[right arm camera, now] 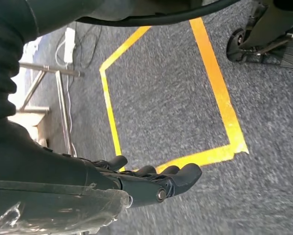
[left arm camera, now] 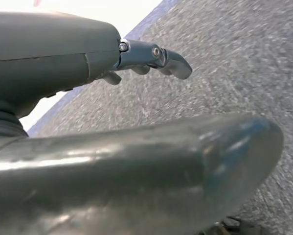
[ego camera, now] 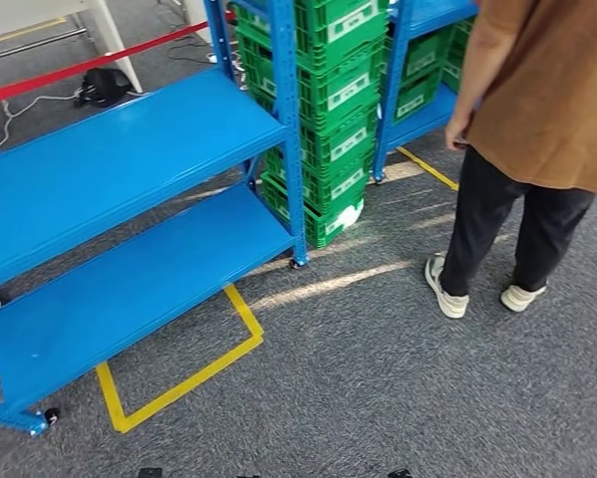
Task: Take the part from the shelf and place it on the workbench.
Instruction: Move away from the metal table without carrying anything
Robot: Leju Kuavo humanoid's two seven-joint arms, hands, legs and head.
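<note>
Left hand (left arm camera: 152,58) hanging over grey carpet (left arm camera: 229,58), fingers stretched out loosely, nothing in them. Right hand (right arm camera: 152,178) likewise empty, fingers extended side by side above the carpet and near a yellow tape outline (right arm camera: 211,98). Both arms down at the sides, by the look of the wrist views; neither raised toward any shelf.

Nearest in the head view: a yellow tape corner (ego camera: 178,383) on the floor beside the foot of a blue shelf rack (ego camera: 130,279). Two bare blue shelf boards visible, no part on either. Cannot tell where the part is; possibly out of frame or inside one of the crates.

Further off, right of the rack's upright: a stack of green crates (ego camera: 333,110), labelled on the fronts, contents hidden by their walls. Something white (ego camera: 349,215) poking out at the bottom crate, unidentifiable. More green crates (ego camera: 423,70) on a second blue rack behind. A person (ego camera: 520,149) standing to the right, on the carpet.

Task judged barely begun: nothing picked, workbench not seen. Left to do: locate the part, grasp it, carry and set it down.
</note>
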